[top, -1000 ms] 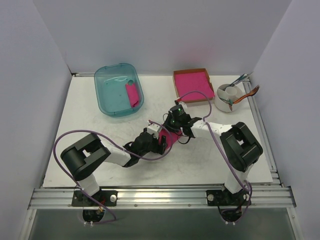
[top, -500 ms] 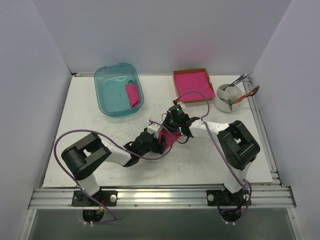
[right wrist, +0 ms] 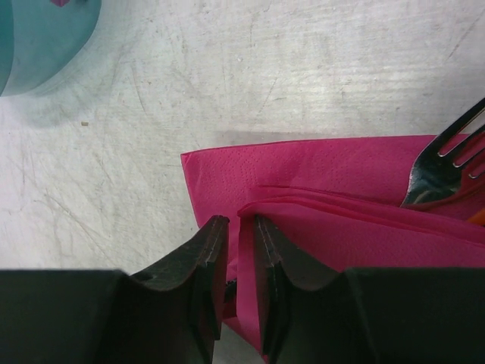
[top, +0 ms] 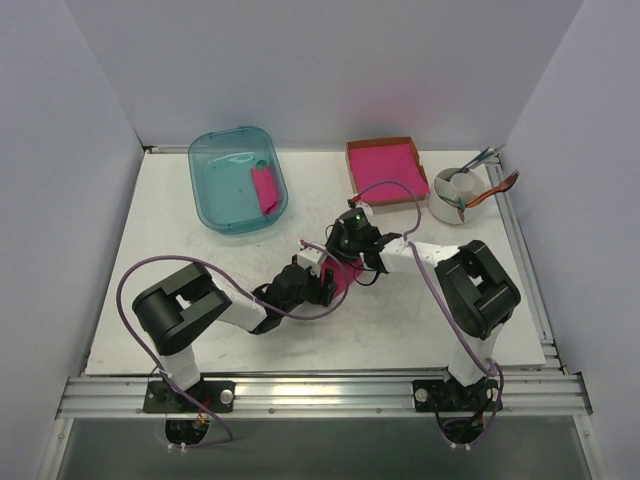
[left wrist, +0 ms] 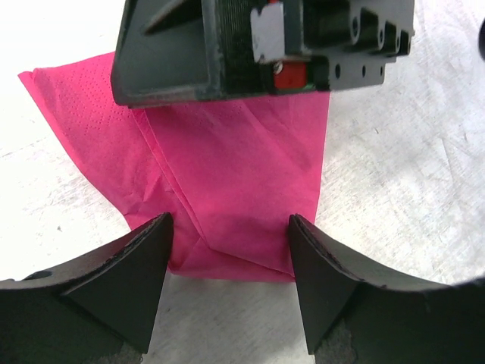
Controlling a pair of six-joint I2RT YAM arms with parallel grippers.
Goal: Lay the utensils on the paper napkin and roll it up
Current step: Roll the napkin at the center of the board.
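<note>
Right wrist view: the right gripper (right wrist: 239, 224) has its dark jaws nearly together, with only a slim gap. A folded edge of the paper napkin (right wrist: 326, 182) runs into that gap; I cannot tell whether the jaws pinch it. The napkin is thin, dimpled magenta paper, lying flat with one flap doubled over. The silver-grey fork (right wrist: 443, 171) rests on it at the far right, tines showing, and a sliver of the orange spoon (right wrist: 480, 218) shows just below at the frame's edge.

In the left wrist view the left gripper (left wrist: 229, 227) stands wide, gripping the napkin. Its wedge-shaped black fingers (left wrist: 144, 280) straddle the napkin's creased near end.

From the top external view both grippers meet over the napkin at mid-table (top: 160, 230), a scuffed white surface. Farther back, a translucent teal bin (top: 205, 190) with rounded corners holds a pink roll (top: 265, 190). A brown cardboard box (top: 352, 170) holds a stack of pink sheets (top: 385, 162). At the right, a round white cup (top: 440, 200) holds cutlery (top: 480, 160) leaning outward.
</note>
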